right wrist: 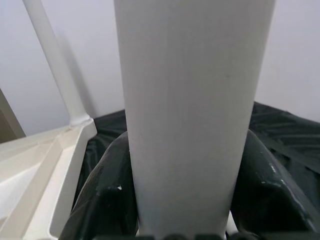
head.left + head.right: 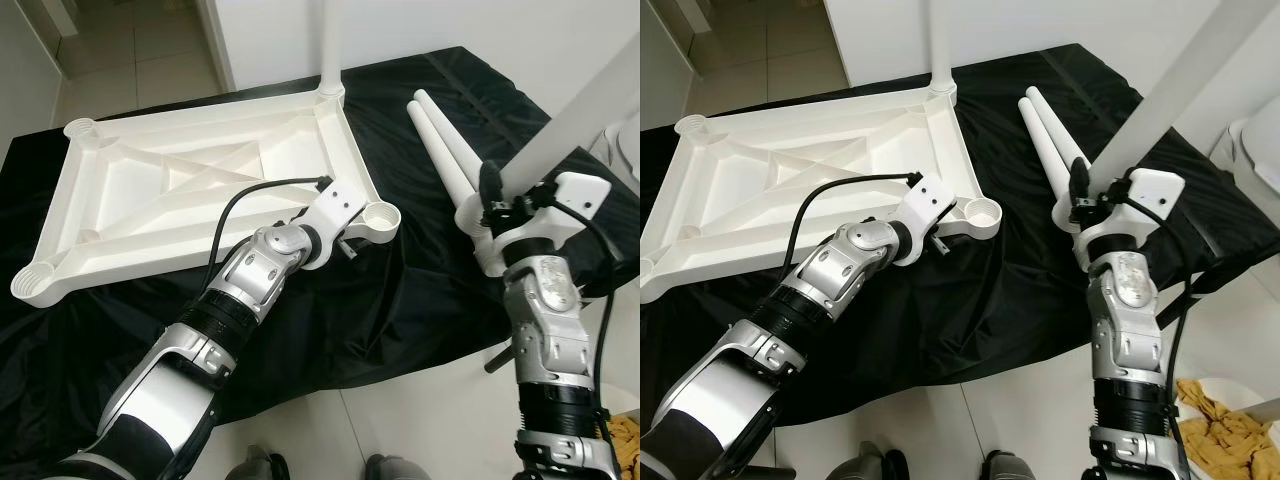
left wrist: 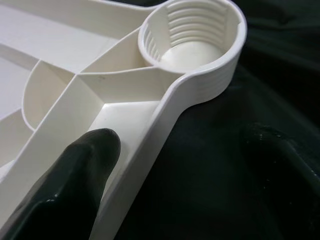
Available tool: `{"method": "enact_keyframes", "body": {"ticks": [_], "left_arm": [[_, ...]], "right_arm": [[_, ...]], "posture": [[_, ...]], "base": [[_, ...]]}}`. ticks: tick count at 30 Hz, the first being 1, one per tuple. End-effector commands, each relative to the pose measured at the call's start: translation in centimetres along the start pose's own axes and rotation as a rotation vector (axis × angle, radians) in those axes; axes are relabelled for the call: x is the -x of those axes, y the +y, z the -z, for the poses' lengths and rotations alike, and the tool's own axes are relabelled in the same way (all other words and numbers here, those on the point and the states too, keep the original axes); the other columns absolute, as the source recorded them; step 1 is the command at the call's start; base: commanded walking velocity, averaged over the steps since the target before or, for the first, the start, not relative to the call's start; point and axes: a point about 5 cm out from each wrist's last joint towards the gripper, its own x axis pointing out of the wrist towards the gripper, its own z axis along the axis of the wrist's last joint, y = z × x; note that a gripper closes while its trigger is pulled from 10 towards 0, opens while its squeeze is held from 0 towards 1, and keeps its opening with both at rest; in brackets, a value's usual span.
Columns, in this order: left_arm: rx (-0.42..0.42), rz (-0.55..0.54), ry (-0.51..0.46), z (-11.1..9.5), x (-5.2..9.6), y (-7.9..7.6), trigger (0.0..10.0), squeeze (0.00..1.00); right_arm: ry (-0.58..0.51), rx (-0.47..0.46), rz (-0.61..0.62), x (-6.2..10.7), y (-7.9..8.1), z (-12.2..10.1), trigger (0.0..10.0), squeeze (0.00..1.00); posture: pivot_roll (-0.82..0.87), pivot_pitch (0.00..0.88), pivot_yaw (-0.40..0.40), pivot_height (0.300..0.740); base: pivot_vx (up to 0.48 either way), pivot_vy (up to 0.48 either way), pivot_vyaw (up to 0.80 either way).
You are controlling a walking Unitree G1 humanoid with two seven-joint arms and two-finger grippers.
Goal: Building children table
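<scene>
My right gripper (image 2: 1090, 200) is clamped on a table leg (image 2: 1170, 90), raised for threading. At nine o'clock my left gripper (image 2: 350, 232), fingers open, straddles the rim of the upturned tabletop (image 2: 190, 190) beside its empty socket (image 2: 380, 218).

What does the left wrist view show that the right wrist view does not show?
Left wrist view: the empty threaded socket at the near corner of the upturned tabletop, seen from close, with one black finger of the left pincer resting inside the rim.

Right wrist view: the white leg clamped between the right pincer's fingers, and another leg already standing in a far corner.

Both: the white tabletop and the black cloth.
</scene>
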Motion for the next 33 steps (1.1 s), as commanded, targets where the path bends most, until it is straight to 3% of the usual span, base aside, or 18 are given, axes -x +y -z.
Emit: {"method": "enact_keyframes", "body": {"ticks": [1, 14, 17, 20, 21, 22, 30, 33], "left_arm": [[0.003, 0.057, 0.054, 1.1, -0.2, -0.3, 10.0, 0.0], [-0.031, 0.196, 0.11, 2.5, 0.5, -0.7, 10.0, 0.0], [-0.093, 0.347, 0.099, 2.4, 2.2, -1.2, 10.0, 0.0], [-0.112, 0.381, 0.102, 2.4, 2.7, -1.4, 10.0, 0.0], [-0.148, 0.476, 0.097, 2.5, 4.2, -2.1, 10.0, 0.0], [-0.158, 0.512, 0.096, 2.6, 4.8, -2.4, 10.0, 0.0], [-0.177, 0.571, 0.095, 3.0, 6.2, -3.2, 10.0, 0.0], [-0.143, 0.502, 0.074, 2.5, 5.6, -3.0, 10.0, 0.0]], "right_arm": [[0.0, 0.0, 0.001, 0.4, 0.0, -0.3, 10.0, 0.0], [0.028, 0.014, 0.007, 0.7, -0.4, -0.5, 10.0, 0.0], [0.036, 0.025, 0.007, 0.6, -0.5, -0.6, 10.0, 0.0], [0.037, 0.027, 0.008, 0.6, -0.6, -0.6, 10.0, 0.0], [0.04, 0.03, 0.011, 0.5, -0.7, -0.6, 10.0, 0.0], [0.042, 0.03, 0.012, 0.5, -0.7, -0.6, 10.0, 0.0], [0.046, 0.032, 0.01, 0.4, -0.7, -0.5, 10.0, 0.0], [0.047, 0.032, 0.007, 0.2, -0.7, -0.5, 10.0, 0.0]], "posture": [[-0.2, 0.19, 0.126, 0.74], [-0.2, 0.187, 0.127, 0.74], [-0.19, 0.182, 0.129, 0.74], [-0.19, 0.182, 0.129, 0.74], [-0.19, 0.176, 0.128, 0.74], [-0.19, 0.176, 0.128, 0.74], [-0.17, 0.172, 0.121, 0.74], [-0.16, 0.172, 0.114, 0.74]], "base": [[0.0, 0.0, 0.0], [0.0, 0.0, 0.0], [0.0, 0.0, 0.0], [0.0, 0.0, 0.0], [0.0, 0.0, 0.0], [0.0, 0.0, 0.0], [0.0, 0.0, 0.0], [0.0, 0.0, 0.0]]}}
